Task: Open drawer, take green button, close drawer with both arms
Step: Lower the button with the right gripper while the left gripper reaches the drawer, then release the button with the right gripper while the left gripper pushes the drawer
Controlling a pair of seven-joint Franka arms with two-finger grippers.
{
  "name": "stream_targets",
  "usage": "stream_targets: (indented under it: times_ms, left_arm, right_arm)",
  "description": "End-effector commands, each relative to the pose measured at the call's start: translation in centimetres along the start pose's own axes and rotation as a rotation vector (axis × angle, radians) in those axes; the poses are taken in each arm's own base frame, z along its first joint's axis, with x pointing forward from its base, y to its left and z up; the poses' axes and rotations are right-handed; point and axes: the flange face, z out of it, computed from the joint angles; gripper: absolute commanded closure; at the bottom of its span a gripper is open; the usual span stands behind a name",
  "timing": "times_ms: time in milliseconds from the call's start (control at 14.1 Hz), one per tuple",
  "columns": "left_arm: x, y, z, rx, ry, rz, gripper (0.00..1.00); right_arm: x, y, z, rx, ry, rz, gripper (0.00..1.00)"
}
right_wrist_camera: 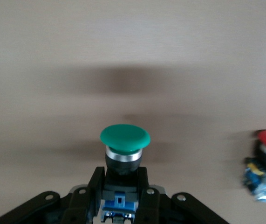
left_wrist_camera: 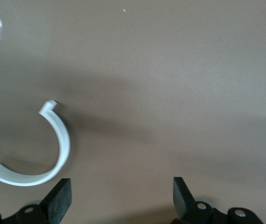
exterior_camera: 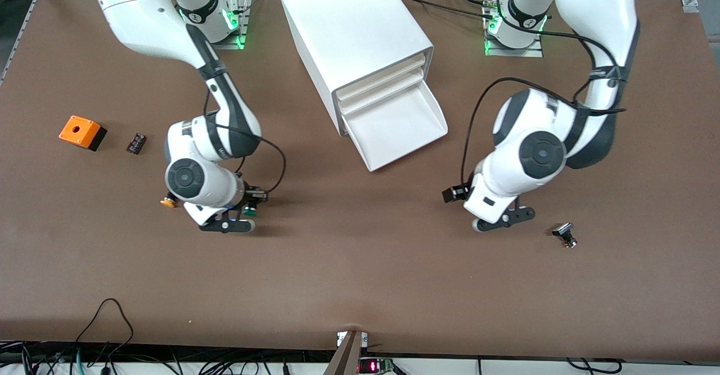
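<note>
Green button (right_wrist_camera: 125,137) is clamped upright in the right pincer (right_wrist_camera: 123,189) over the table (exterior_camera: 360,274). Left pincer (left_wrist_camera: 122,196) hangs apart, so I'd push the open drawer (exterior_camera: 396,127) shut squarely.

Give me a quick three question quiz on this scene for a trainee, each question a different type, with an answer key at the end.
1. True or false: the bottom drawer of the cabinet is pulled out.
2. Multiple choice: what is the right gripper shut on? A) the orange box B) the green button C) nothing
3. Fill in: the left gripper is ___, with nothing between its fingers, over the table.

Key
1. True
2. B
3. open
</note>
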Motion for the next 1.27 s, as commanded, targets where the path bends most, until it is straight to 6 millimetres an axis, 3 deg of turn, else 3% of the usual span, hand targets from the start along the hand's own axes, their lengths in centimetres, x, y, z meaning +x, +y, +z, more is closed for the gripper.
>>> stream_targets:
  times_ms: [0, 142, 283, 354, 496, 566, 708, 920, 1204]
  left_arm:
    - [-3.1, -0.1, 2.3, 0.007, 0.042, -0.085, 0.04]
    - [-5.9, 0.2, 5.0, -0.003, 0.054, -0.134, 0.03]
    - [-8.8, 0.9, 7.6, -0.004, 0.048, -0.135, 0.03]
    - [-10.6, 1.7, 8.8, 0.000, 0.029, -0.127, 0.03]
    - [-12.0, 2.0, 9.8, 0.005, 0.015, -0.174, 0.03]
    - [-12.8, 2.5, 10.1, 0.007, 0.009, -0.166, 0.03]
    - [-13.2, 2.7, 10.7, 0.013, 0.001, -0.190, 0.03]
    - [-15.2, 3.6, 11.2, 0.019, -0.028, -0.201, 0.02]
    - [-17.5, 4.4, 12.2, 0.032, -0.057, -0.177, 0.02]
  right_arm:
    - [-0.7, 3.6, 0.0, 0.039, -0.011, -0.035, 1.00]
    - [-0.7, 5.6, 1.1, 0.040, -0.023, -0.027, 1.00]
    - [-1.0, 6.0, 1.8, 0.039, -0.029, -0.024, 0.96]
    - [-0.8, 6.8, 1.8, 0.042, -0.028, -0.011, 0.85]
    - [-0.7, 7.2, 1.8, 0.044, -0.028, -0.004, 0.36]
    - [-0.7, 7.1, 1.6, 0.045, -0.027, -0.002, 0.20]
    - [-0.5, 7.0, -0.2, 0.051, -0.003, -0.003, 0.01]
    - [0.0, 7.3, -4.7, 0.066, 0.064, 0.016, 0.01]
    - [-0.6, 7.4, -13.0, 0.075, 0.191, -0.039, 0.01]
